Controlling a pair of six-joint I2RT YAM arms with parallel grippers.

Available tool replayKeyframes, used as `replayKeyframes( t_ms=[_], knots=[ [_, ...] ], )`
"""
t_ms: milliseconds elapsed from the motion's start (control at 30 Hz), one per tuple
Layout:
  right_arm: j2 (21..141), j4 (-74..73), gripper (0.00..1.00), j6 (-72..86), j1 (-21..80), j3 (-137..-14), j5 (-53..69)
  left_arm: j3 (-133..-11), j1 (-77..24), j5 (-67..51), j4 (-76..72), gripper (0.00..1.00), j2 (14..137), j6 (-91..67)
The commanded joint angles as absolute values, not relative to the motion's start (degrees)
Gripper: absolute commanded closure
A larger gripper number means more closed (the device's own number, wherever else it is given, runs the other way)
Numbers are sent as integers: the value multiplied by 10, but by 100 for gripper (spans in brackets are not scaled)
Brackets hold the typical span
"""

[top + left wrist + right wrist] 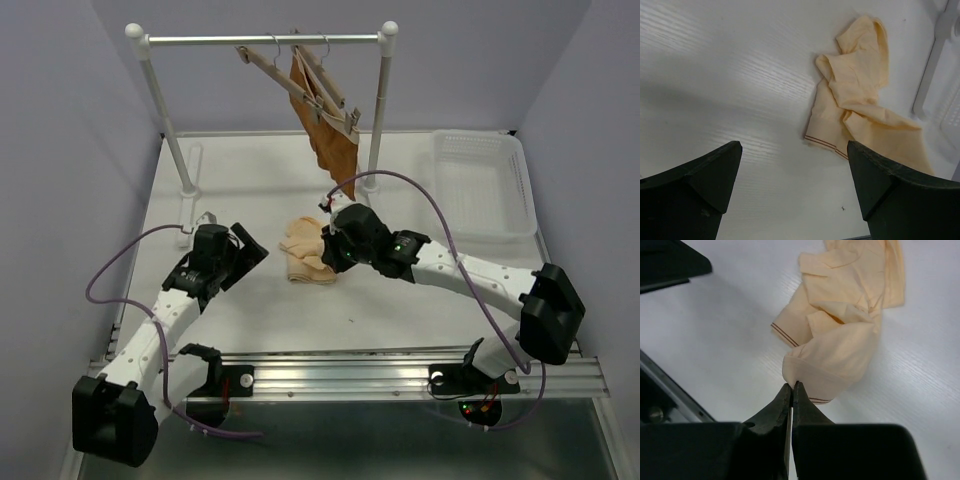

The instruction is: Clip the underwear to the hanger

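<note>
Right hand (pixel 791 386) pinching hem of underwear (pixel 840 340), fabric lying lengthwise away from it, left hand (pixel 794 147) open

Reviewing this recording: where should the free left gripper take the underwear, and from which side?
Likely the striped hem of the underwear, coming in low from the left arm's side. That edge lies flat and exposed, facing the open left gripper; the rest is bunched. The right gripper is shut on a fold elsewhere, so a second grip could spread it.
</note>
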State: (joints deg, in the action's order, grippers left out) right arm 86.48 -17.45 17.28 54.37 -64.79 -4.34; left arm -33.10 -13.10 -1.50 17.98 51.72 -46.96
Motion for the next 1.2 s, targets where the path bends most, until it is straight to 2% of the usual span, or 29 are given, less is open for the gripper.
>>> replayKeyframes(
  t_ms=[0,200,433,767,1033,1167],
  knots=[
    [843,-154,99,253,498,-647,-5,-347,-206,-12,134,1,546,-445],
    [835,-155,99,292,453,-643,28,-374,-308,32,127,1,623,-380],
    [828,-178,99,301,414,-663,41,-399,-323,69,121,1,698,-423],
    [836,-199,99,313,370,-679,76,-379,-397,57,55,1,709,-297],
    [854,-230,99,304,352,-714,97,-404,-449,130,30,1,782,-237],
    [858,-238,99,301,347,-721,105,-447,-462,189,73,1,814,-227]
  ],
)
